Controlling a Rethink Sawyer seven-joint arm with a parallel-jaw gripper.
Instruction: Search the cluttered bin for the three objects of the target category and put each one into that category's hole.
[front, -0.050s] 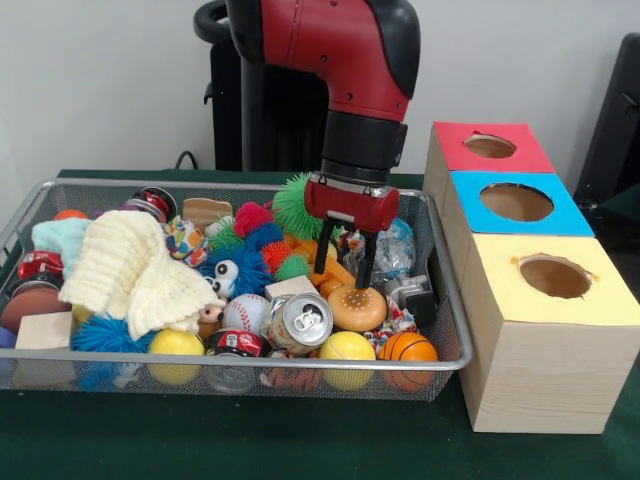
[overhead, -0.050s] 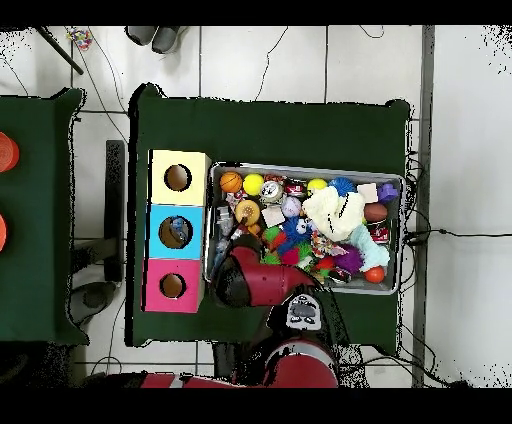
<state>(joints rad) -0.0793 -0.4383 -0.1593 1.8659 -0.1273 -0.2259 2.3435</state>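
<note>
The red and black arm's gripper (front, -0.050s: 347, 275) hangs inside the silver wire-mesh bin (front, -0.050s: 440, 300), jaws spread with nothing between them, their black tips just above a tan toy hamburger bun with a dotted top (front, -0.050s: 357, 308). That bun lies near the bin's front edge, at the end closest to the boxes; it is smooth, rounded and orange-brown.

Around it sit a dented silver drink can (front, -0.050s: 298, 323) showing its pull-tab top, a white baseball with red stitching (front, -0.050s: 244, 312), two plain yellow balls (front, -0.050s: 347, 350), a small orange basketball with black lines (front, -0.050s: 408, 348) and a clear crinkled plastic wrapper (front, -0.050s: 392, 250). A cream knitted cloth (front, -0.050s: 130, 268) lies in the half of the bin farther from the boxes, with spiky rubber balls in green, blue and red (front, -0.050s: 262, 236) beside it. A red-topped can (front, -0.050s: 237, 343) lies at the front edge; its lettering is too small to read.

On the green table (front, -0.050s: 300, 440), just beside the bin's end, stand three wooden boxes in a row, each with a round hole on top: red (front, -0.050s: 490, 146), blue (front, -0.050s: 517, 202) and yellow (front, -0.050s: 555, 277).
</note>
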